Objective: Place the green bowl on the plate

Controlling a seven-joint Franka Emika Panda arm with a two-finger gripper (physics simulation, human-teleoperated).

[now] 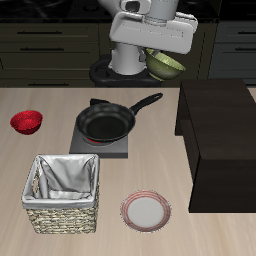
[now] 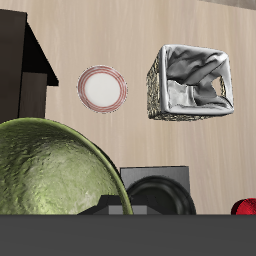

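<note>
Gripper [image 1: 158, 55] clamps the small round olive-green bowl [image 1: 165, 65] by its rim, tilted high above the black frying pan [image 1: 107, 123], well apart from the flat pink-rimmed round plate [image 1: 146, 210]; bowl likely rigid, light, slippery, so rim pinch could slip.

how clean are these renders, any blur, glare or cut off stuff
Exterior view: sharp, soft even light, faint shadows under the basket and plate; the robot is cropped, and the green bowl hangs tilted high at the back. Wrist view: the bowl looms large and cropped, the plate small; no glare.
</note>
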